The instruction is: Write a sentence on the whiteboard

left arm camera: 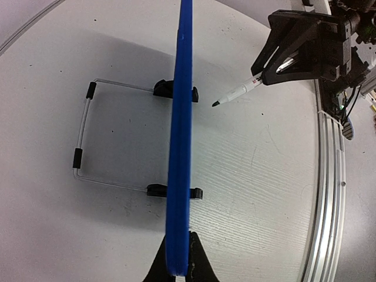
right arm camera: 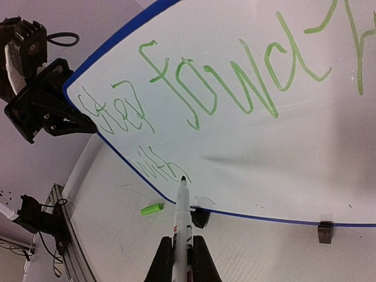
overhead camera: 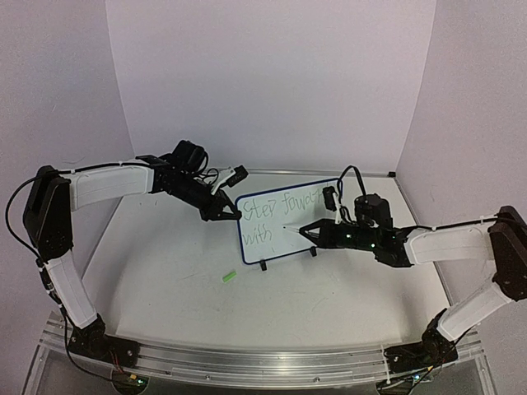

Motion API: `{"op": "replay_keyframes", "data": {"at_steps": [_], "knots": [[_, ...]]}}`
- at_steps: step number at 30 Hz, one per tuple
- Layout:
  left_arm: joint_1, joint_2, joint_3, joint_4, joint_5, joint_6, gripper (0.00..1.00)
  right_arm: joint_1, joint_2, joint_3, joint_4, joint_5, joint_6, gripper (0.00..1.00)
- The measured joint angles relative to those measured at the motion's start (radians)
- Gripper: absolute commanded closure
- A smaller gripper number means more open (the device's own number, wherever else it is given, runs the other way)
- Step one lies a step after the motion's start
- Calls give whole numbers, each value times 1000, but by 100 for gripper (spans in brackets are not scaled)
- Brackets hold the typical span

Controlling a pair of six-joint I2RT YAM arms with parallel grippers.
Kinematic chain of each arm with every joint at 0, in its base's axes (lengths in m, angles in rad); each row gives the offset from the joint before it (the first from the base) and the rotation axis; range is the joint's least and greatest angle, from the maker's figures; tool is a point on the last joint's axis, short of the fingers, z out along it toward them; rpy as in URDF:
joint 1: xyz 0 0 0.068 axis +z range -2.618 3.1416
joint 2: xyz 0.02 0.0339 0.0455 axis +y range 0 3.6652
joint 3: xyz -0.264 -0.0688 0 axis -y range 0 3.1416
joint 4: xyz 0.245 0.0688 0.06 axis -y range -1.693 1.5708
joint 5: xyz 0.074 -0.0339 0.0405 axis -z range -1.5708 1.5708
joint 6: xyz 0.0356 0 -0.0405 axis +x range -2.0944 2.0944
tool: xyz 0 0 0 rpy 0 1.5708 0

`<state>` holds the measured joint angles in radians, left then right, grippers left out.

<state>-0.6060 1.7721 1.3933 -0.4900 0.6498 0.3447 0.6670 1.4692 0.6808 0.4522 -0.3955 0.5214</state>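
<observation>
The right hand (overhead camera: 309, 231) is gripping a green marker (right arm camera: 183, 211) between nearly shut fingers, its tip hovering just off the whiteboard (overhead camera: 288, 245) beside "with", probably to continue the second line. The left hand (overhead camera: 224, 212) is pinching the board's left edge, likely steadying it. The whiteboard is standing mid-frame on the surface (overhead camera: 165, 271). The sentence (right arm camera: 194, 88) is running out of frame at upper right. A green cap (overhead camera: 228, 277) is lying nearby.
</observation>
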Motion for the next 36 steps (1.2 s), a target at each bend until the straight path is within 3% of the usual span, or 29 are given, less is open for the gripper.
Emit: {"op": "replay_keyframes", "data": {"at_steps": [36], "knots": [[-1,0,0,0,-6,-1,100,-49,169,15,70,-71,37,100]]}}
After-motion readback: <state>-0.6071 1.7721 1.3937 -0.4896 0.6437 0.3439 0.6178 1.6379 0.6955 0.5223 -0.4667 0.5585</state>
